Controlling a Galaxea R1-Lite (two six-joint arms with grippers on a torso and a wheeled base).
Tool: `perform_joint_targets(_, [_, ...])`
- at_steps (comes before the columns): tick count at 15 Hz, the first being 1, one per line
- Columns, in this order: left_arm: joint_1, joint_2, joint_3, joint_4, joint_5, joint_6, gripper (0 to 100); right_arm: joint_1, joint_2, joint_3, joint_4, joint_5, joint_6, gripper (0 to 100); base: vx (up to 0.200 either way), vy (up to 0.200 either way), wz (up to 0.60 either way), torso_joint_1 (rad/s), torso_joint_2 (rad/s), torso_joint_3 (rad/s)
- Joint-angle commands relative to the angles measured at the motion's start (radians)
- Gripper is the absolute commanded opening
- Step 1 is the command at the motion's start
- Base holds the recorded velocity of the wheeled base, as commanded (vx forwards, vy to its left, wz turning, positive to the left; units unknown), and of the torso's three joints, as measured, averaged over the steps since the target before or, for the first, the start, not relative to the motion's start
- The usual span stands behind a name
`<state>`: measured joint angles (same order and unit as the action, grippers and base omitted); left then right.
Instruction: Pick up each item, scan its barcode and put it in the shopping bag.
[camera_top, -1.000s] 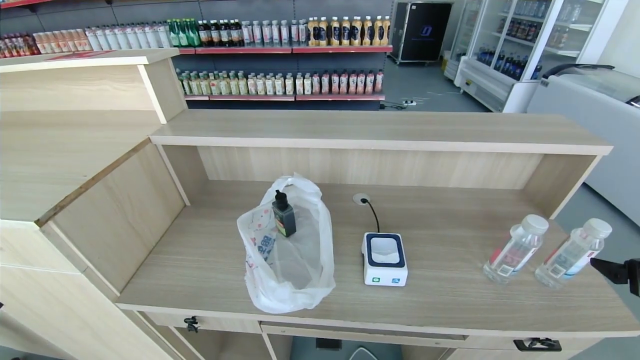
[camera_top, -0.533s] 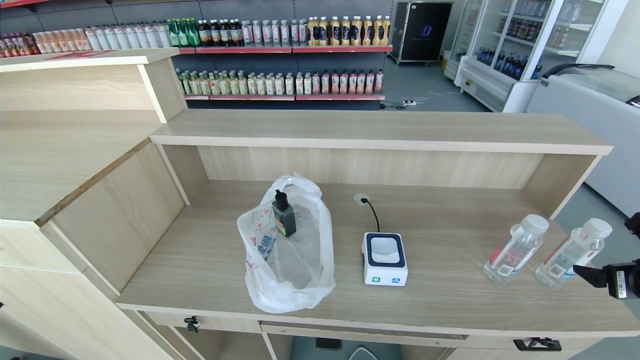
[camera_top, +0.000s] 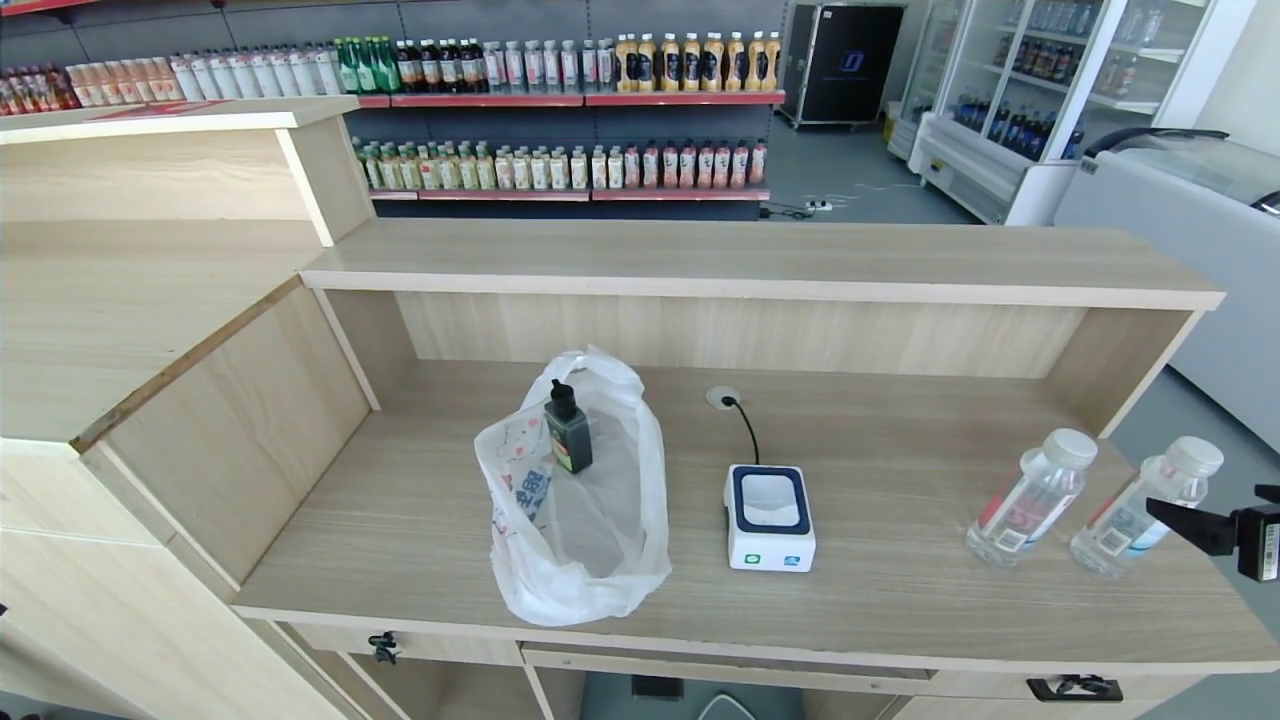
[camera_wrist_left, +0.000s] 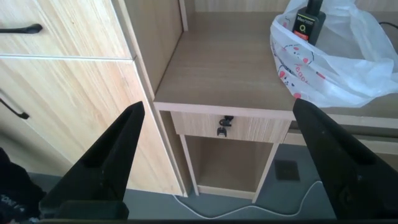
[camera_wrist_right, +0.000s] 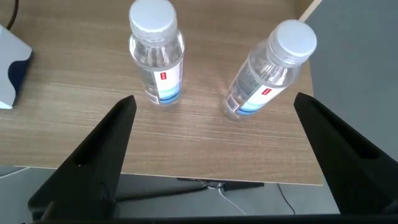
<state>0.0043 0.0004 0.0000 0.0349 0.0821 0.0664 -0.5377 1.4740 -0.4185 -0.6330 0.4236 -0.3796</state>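
Your right gripper (camera_wrist_right: 214, 102) has its fingers spread wide with nothing between them. It sits off the right end of the counter (camera_top: 900, 600), facing the 2 water bottles. In the head view, 1 of its fingers (camera_top: 1190, 522) points at the outer water bottle (camera_top: 1140, 510) and comes just beside it. The inner water bottle (camera_top: 1030, 500) stands near the outer one, and both are upright with white caps on. To their left, well apart, you have the scanner (camera_top: 768, 517) with its cable running to the back of the counter. The shopping bag (camera_top: 575, 510) lies open just left of the scanner, with 1 dark bottle (camera_top: 567, 432) standing inside it. Your left gripper (camera_wrist_left: 217, 107) is also wide open and holds nothing. It faces the counter's left front corner, apart from the bag.
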Motion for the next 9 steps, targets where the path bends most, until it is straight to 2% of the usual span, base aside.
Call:
perform_joint_targets(1, [0.000,0.000,0.000,0.000,0.001,0.000,100,0.001,-0.072,0.004,0.001,0.006,0.004,100,0.000,0.000,0.00,0.000,0.00,0.000])
perform_joint_targets(3, [0.000,0.000,0.000,0.000,0.001,0.000,100,0.002,-0.104,0.015,0.003,0.017,0.011,100,0.000,0.000,0.00,0.000,0.00,0.000])
perform_joint_targets(5, [0.000,0.000,0.000,0.000,0.001,0.000,100,0.005,-0.146,0.014,0.003,0.053,0.077,100,0.000,0.000,0.00,0.000,0.00,0.000])
perform_joint_targets(9, [0.000,0.000,0.000,0.000,0.001,0.001,100,0.028,-0.184,0.015,0.003,0.053,0.103,100,0.000,0.000,0.00,0.000,0.00,0.000])
